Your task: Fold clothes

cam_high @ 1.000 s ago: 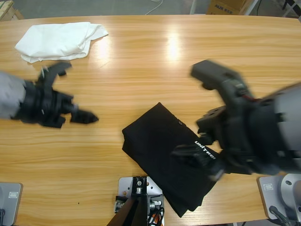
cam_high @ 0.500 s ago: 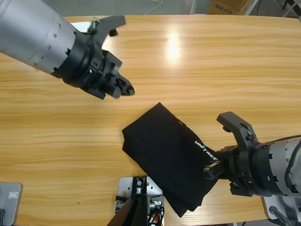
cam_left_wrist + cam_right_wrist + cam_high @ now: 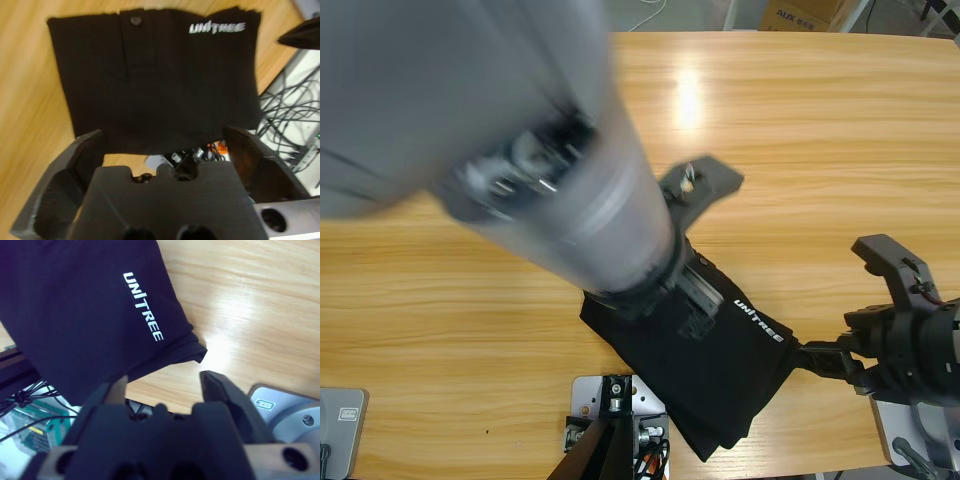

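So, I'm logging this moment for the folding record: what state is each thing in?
Black soft-fabric T-shirt: folded into a compact rectangle, flat on the table, its near edge overhanging.
Left gripper: open, over the shirt, holding nothing.
Right gripper: open, at the shirt's corner, holding nothing.

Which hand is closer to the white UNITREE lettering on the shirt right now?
Left. The left hand hangs over the black T-shirt beside the lettering; the right hand sits off its edge.
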